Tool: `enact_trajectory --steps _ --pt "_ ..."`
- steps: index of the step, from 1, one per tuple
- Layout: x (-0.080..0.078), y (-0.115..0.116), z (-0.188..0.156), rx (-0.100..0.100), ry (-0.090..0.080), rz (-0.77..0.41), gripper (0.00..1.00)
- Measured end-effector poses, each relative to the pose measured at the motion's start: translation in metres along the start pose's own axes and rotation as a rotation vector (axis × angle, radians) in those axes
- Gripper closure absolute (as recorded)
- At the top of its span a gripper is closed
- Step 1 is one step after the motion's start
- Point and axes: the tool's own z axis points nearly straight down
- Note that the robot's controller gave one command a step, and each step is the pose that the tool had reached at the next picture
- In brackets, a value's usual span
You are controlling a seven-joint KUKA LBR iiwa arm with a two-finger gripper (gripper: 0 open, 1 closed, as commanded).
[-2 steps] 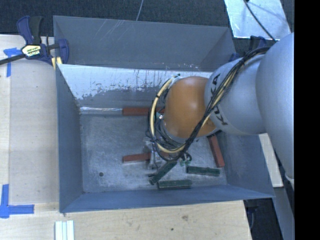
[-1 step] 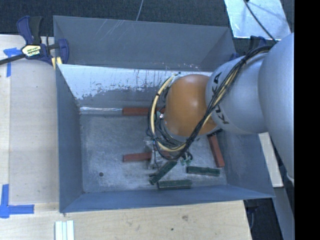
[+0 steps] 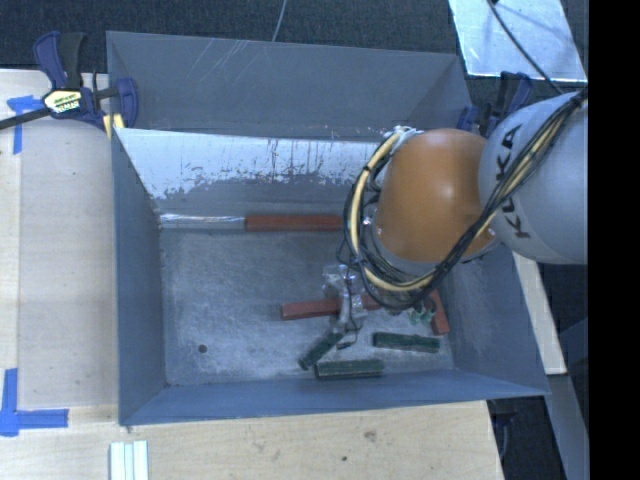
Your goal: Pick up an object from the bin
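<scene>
Tool (image 3: 347,313) sat low at the right end of the red-brown stick (image 3: 306,310), centre-front in the bin (image 3: 140,298); we couldn't tell whether it was apart or together. We'd straddle the stick's width, avoiding the dark green stick (image 3: 323,350).

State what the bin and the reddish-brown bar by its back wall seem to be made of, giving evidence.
Bin: likely painted metal; its grey back wall is scratched to bright streaks.
Reddish-brown bar: perhaps wood or matte plastic; dull, straight-edged, no shine.

Gripper (image 3: 345,333) covers red stick's (image 3: 305,310) end (right one).
</scene>
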Motion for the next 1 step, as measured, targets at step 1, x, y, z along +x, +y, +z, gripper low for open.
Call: enact_trajectory --steps 1 --pt "-0.0314 0.0484 -0.1 0.001 -0.006 -0.006 1.0"
